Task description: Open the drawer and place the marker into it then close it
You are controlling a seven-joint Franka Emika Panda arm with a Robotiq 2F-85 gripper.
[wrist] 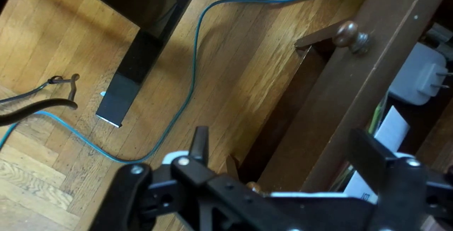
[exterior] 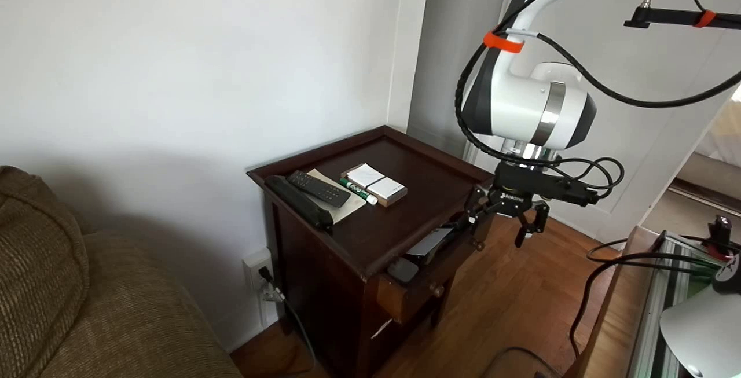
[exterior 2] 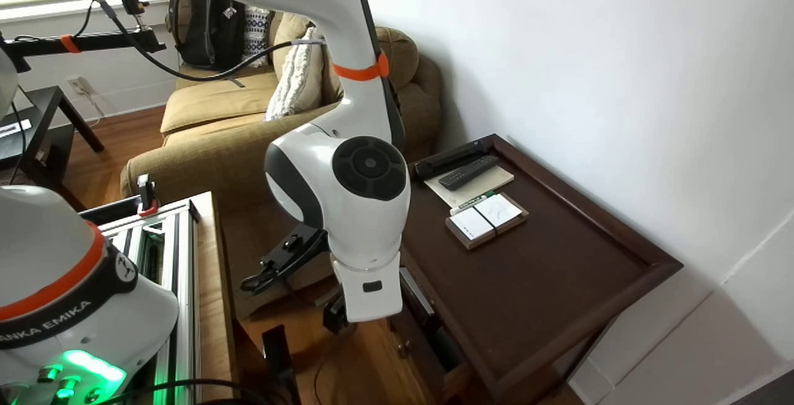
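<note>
The drawer (wrist: 325, 110) stands pulled out, so the coming move is, I judge, a push to shut it. The marker lies on the tabletop (exterior: 425, 175), just beside the notepad (exterior: 368, 176); seen from the gripper (wrist: 280, 137), it is across that surface, toward the wall (exterior: 231, 59) and the sofa (exterior: 116, 297). Its long axis runs roughly from the drawer side to the wall, so to grasp it the fingers (wrist: 200, 140) would probably close across this line. The gripper points roughly downward near the drawer front, its fingers spread wide and holding nothing; the arm (exterior: 518, 106) slopes down to it from above.
</note>
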